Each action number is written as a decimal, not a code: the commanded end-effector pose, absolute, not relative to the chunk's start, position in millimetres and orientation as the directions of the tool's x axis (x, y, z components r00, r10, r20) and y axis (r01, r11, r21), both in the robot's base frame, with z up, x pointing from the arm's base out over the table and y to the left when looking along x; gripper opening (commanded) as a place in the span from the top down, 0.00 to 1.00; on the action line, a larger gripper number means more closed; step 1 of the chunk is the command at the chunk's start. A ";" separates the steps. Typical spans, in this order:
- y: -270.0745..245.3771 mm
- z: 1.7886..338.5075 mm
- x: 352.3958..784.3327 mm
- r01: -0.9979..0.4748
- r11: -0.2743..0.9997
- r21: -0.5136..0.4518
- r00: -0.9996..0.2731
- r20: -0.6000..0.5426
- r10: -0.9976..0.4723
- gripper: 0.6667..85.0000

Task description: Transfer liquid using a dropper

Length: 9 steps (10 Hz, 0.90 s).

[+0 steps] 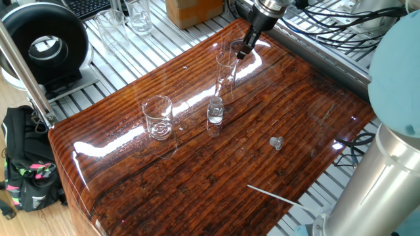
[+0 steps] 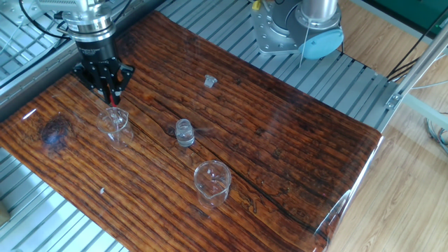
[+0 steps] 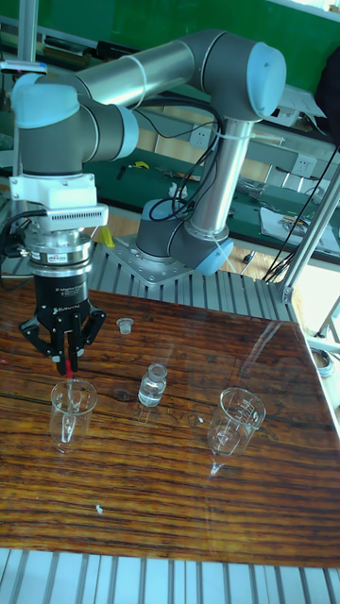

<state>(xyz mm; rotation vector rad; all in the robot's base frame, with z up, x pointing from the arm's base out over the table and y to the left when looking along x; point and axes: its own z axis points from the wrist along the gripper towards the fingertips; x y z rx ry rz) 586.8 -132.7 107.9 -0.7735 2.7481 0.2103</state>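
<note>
One fixed view
- End effector: poised over the mouth of the tall cylinder; fingers drawn in, content hard to resolve here.
- Vial: on the counter, just beyond the cylinder base, away from the end effector.
- Beaker: further out along the same line, well apart.
- Small cap: well apart, off to one side.

The other fixed view
- End effector: fingers closed on the dropper; red bulb visible between them.
- Cylinder: directly beneath; judged placed so the dropper tip enters its mouth vertically.

Tall fixed view
- End effector: gripping the dropper, held upright, red end pinched.
- Cylinder: immediately below; tip at or near the rim, contact cannot be determined.
- Liquid: clear, visible in the vial.
- Vial, beaker: to one side, likely the other vessels of the transfer.
</note>
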 end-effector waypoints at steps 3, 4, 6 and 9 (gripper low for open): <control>-128.0 112.9 591.3 -0.521 0.851 0.070 -0.821 -0.312 -0.478 0.75; -126.7 113.8 592.0 -0.520 0.851 0.072 -0.822 -0.313 -0.476 0.76; -125.7 114.9 593.0 -0.520 0.851 0.070 -0.822 -0.310 -0.477 0.76; -123.0 119.3 594.7 -0.516 0.854 0.067 -0.825 -0.306 -0.475 0.77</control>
